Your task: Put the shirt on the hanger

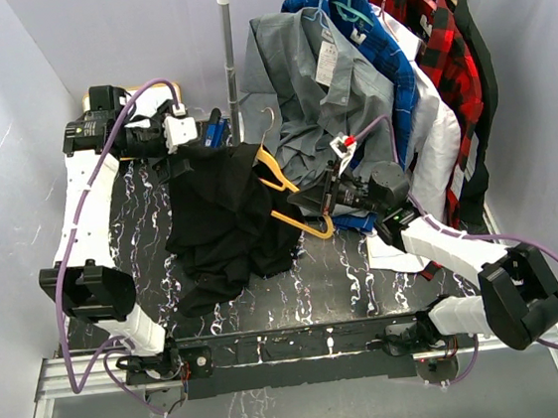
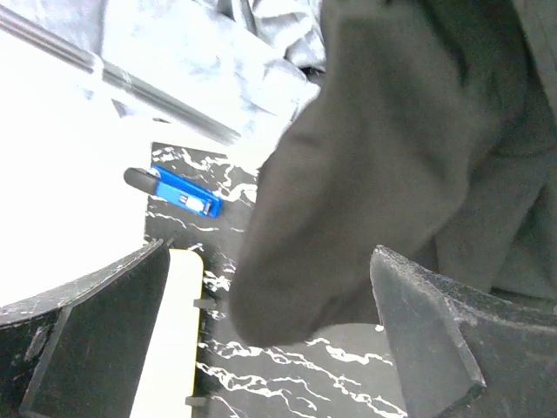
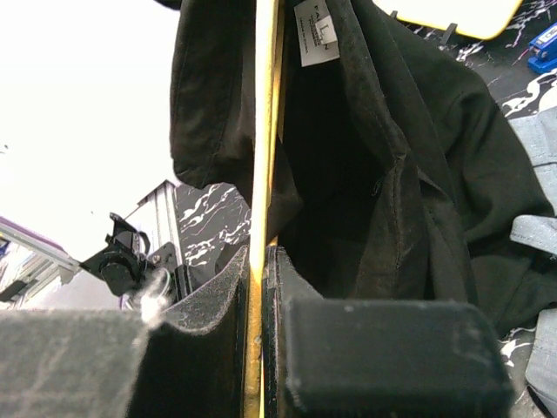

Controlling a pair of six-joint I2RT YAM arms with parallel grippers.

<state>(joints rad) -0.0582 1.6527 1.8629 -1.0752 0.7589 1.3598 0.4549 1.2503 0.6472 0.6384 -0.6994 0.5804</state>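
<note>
As I judge it, the job is about half done. One end of the hanger [image 1: 284,178] is pushed into the shirt [image 1: 222,220] at the collar. In my right wrist view its yellow bar runs up just beside the white label [image 3: 315,35], with black cloth on both sides. The hanger's other end sticks out bare, and most of the shirt lies bunched on the tabletop [image 1: 337,283] to the left of the hanger.

What remains, I reckon, is to draw the second shoulder over that bare end and settle the cloth.

My right hand [image 3: 261,340] is clamped tight on the hanger's bar. My left hand [image 2: 270,252], across the shirt from the hanger at the cloth's raised edge, is spread wide and grips nothing. A fold of shirt hangs between its fingers [image 2: 96,331], but I cannot tell whether it touches them.
</note>
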